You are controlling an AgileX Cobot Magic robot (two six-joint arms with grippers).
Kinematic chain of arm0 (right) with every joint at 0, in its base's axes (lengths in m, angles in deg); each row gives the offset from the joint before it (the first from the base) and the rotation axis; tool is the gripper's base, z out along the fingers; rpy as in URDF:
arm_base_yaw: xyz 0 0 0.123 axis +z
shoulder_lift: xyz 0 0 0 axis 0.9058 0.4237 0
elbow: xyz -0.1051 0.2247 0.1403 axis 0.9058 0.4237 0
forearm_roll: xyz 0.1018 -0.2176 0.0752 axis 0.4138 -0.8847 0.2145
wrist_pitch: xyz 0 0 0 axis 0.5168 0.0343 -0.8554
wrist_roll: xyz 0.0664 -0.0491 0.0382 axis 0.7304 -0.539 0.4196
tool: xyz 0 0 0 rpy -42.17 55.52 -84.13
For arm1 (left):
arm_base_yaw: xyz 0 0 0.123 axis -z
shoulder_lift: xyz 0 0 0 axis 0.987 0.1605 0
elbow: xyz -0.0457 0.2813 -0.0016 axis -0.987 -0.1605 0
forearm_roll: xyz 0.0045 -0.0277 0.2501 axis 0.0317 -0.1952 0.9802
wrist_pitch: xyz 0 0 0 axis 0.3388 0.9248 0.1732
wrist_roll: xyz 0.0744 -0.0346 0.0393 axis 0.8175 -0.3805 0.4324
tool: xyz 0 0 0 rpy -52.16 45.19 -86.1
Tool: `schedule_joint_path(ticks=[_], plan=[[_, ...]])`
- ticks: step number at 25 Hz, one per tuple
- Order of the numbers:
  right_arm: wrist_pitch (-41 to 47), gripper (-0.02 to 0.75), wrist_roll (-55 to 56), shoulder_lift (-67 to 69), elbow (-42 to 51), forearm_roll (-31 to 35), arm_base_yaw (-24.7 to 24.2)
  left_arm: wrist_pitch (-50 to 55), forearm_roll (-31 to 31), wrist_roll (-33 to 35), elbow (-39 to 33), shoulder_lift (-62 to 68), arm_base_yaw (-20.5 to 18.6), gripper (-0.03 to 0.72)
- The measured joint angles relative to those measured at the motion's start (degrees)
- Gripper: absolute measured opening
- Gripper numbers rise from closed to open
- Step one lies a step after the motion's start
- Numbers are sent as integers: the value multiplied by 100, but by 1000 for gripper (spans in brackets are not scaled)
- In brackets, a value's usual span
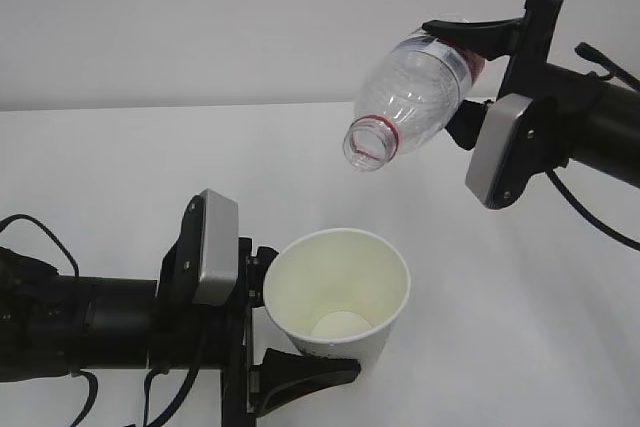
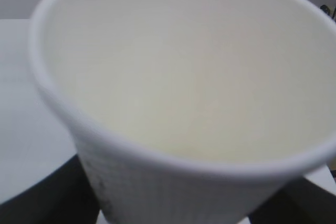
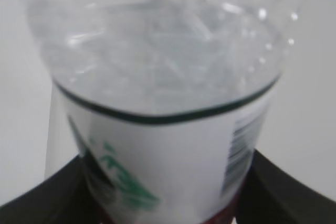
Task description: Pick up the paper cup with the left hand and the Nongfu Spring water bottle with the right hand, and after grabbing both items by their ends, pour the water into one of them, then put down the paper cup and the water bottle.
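Note:
The paper cup (image 1: 340,292) is held off the table at lower centre, tilted, its cream inside facing up and toward the exterior camera. My left gripper (image 1: 300,322) is shut on its lower part, black fingers on both sides. The cup (image 2: 178,93) fills the left wrist view. The Nongfu Spring water bottle (image 1: 415,97) hangs above and right of the cup, tipped with its open mouth (image 1: 368,143) pointing down-left. My right gripper (image 1: 470,72) is shut on its labelled end. Its label (image 3: 163,166) and clear body fill the right wrist view. I see no water stream.
A white table (image 1: 150,167) lies under both arms, with a pale wall (image 1: 200,17) behind. The left arm (image 1: 80,322) reaches in from the lower left and the right arm (image 1: 590,127) from the upper right, with cables trailing from each.

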Motion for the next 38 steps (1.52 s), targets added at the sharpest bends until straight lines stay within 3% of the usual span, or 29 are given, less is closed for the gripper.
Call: schedule_joint_path(ticks=[38], plan=[[0, 484, -162, 0, 0, 0, 0, 0, -210, -10, 0, 0, 0, 536]])
